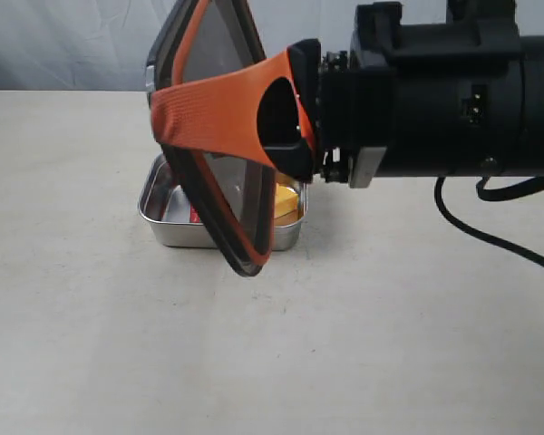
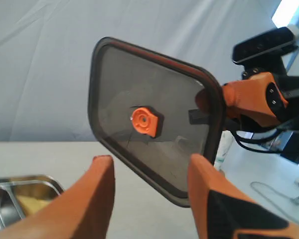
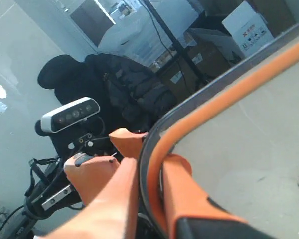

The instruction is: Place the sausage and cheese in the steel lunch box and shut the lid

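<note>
Beige table (image 1: 91, 344) under lid (image 1: 225, 195) — white backdrop (image 1: 63, 45)

Tilted lid (image 1: 236, 208) right over the steel lunch box (image 1: 163, 227), bare table (image 1: 390, 344) all around.

The exterior camera sits high and very near the right gripper (image 1: 168, 118), looking at it side-on across the table (image 1: 91, 344), with the lid (image 1: 219, 54) in the upper frame, left of centre, and the lunch box (image 1: 177, 237) just below the gripper. The left wrist camera looks out between the spread fingers of the left gripper (image 2: 150, 167) at the lid's top face, the right gripper beyond. The right wrist camera looks along its own fingers, close on the lid's rim, the left gripper beyond. All three share the lid; the wrist cameras face each other.
</note>
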Controlling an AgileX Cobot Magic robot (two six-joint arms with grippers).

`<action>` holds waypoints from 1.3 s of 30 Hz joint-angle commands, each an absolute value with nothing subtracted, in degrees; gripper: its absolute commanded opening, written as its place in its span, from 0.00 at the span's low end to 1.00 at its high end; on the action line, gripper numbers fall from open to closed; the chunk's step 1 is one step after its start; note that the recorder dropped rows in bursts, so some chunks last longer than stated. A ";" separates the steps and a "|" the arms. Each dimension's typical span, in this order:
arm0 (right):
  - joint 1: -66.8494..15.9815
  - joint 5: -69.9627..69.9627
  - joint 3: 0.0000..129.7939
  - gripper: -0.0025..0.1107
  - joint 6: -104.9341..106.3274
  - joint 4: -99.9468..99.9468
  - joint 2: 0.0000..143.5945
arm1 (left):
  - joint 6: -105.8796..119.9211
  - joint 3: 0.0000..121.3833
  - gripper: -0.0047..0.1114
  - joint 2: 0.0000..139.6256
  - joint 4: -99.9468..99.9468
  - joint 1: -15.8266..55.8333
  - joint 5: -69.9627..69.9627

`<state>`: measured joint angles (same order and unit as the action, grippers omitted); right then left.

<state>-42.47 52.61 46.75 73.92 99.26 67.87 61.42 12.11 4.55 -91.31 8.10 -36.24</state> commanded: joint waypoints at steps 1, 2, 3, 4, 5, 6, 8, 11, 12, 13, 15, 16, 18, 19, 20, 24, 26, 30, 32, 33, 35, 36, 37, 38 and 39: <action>-42.46 56.80 47.96 0.02 73.69 99.95 68.84 | 73.53 18.58 0.43 7.08 -85.78 8.55 -36.35; -42.46 56.80 47.96 0.02 73.69 99.95 68.84 | 74.61 19.83 0.43 7.45 -82.10 8.55 -35.53; -42.46 56.92 47.96 0.02 73.61 99.95 68.84 | 75.61 20.98 0.43 8.18 -78.93 8.55 -34.88; -42.46 57.06 48.24 0.02 73.61 99.95 68.84 | 77.27 22.44 0.43 8.90 -74.09 8.55 -34.77; -42.46 57.06 48.37 0.02 73.61 99.95 68.84 | 78.17 23.13 0.43 9.67 -71.11 8.55 -34.77; -42.46 57.06 48.63 0.02 73.61 99.95 68.84 | 79.78 23.63 0.43 10.32 -68.90 8.55 -35.01; -42.46 56.37 49.47 0.02 73.61 99.95 68.84 | 82.82 23.64 0.43 11.83 -65.38 8.70 -34.89; -42.46 54.61 51.16 0.02 73.34 99.95 68.84 | 83.70 22.84 0.43 14.16 -65.13 8.70 -34.62; -42.46 54.02 51.81 0.02 73.24 99.95 68.84 | 83.70 22.81 0.43 14.93 -66.32 8.70 -34.74; -42.46 53.30 52.43 0.02 72.92 99.95 68.84 | 83.93 22.72 0.43 15.67 -68.16 8.70 -35.01; -42.46 52.36 53.65 0.02 71.72 99.95 68.84 | 86.55 22.82 0.43 16.93 -71.21 8.70 -36.16; -42.46 52.14 54.22 0.02 71.71 99.95 68.84 | 88.55 22.82 0.43 17.52 -72.77 8.70 -36.81; -42.46 51.77 55.23 0.02 71.35 99.95 68.84 | 91.88 22.82 0.43 18.48 -76.47 8.70 -37.68; -42.46 51.44 55.75 0.02 71.35 99.95 68.84 | 93.09 22.82 0.43 19.09 -78.84 8.70 -37.68; -42.46 50.81 56.20 0.02 71.35 99.95 68.84 | 94.29 22.82 0.43 19.67 -81.21 8.70 -37.45; -44.21 46.23 58.02 0.02 71.83 99.95 69.40 | 98.53 22.82 0.43 22.75 -90.82 8.70 -37.17; -45.13 45.71 58.88 0.02 72.04 99.95 70.47 | 100.89 23.21 0.43 24.05 -89.38 8.70 -37.70; -45.78 46.81 59.71 0.02 72.21 99.95 72.41 | 98.69 24.35 0.43 25.09 -79.37 8.70 -28.49; -45.78 47.16 59.71 0.02 72.21 99.95 72.99 | 97.56 24.99 0.43 25.09 -75.36 8.70 -20.31; -45.78 47.16 59.71 0.02 72.34 99.95 73.34 | 97.56 25.27 0.43 25.09 -74.22 8.70 -16.65; -45.78 47.28 59.71 0.02 72.37 99.95 73.97 | 97.56 26.44 0.43 25.81 -71.96 8.70 -6.66; -45.78 47.17 59.71 0.02 72.37 99.95 74.15 | 97.56 26.97 0.43 26.52 -71.96 8.70 -2.12; -45.78 47.17 59.71 0.02 72.37 99.95 74.38 | 97.75 27.81 0.43 27.26 -71.96 8.70 2.69; -45.78 47.17 59.71 0.02 72.37 99.95 74.62 | 98.45 28.70 0.43 28.15 -70.84 8.70 6.95; -45.78 47.17 59.71 0.02 72.37 99.95 74.73 | 99.76 29.56 0.43 28.99 -70.28 8.70 10.79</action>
<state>-45.76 46.80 59.23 71.50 99.26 74.42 98.55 27.43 26.94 -71.38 8.23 -1.05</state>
